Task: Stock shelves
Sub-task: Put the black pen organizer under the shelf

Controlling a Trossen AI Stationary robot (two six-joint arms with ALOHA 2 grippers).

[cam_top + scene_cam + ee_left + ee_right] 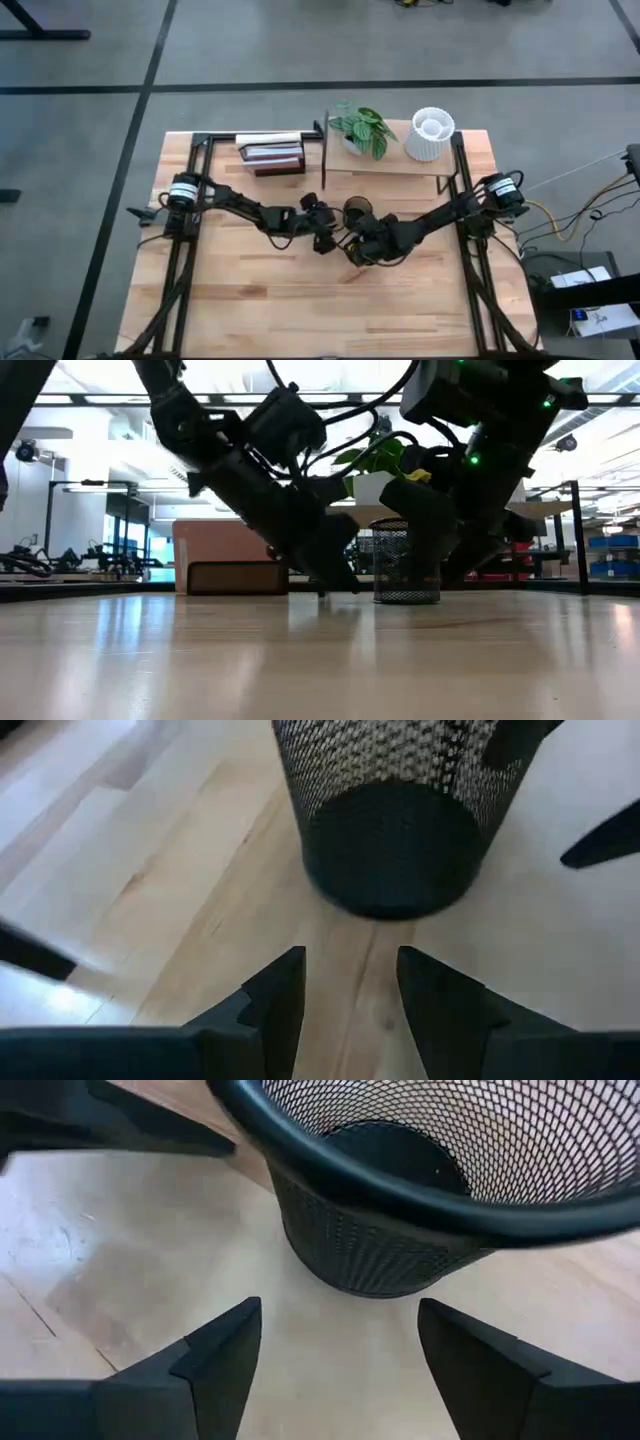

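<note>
With both grippers spread and empty, you needed your left gripper squared around the mesh cup point(420, 1190) before closing, right gripper kept still.

Even, bright overhead lighting. Low view: backlit by ceiling lights, arms silhouetted, glare across the desk point(320, 660), near foreground soft. Left wrist view: mesh cup point(395, 815) blurred. Shadows faint throughout.
</note>
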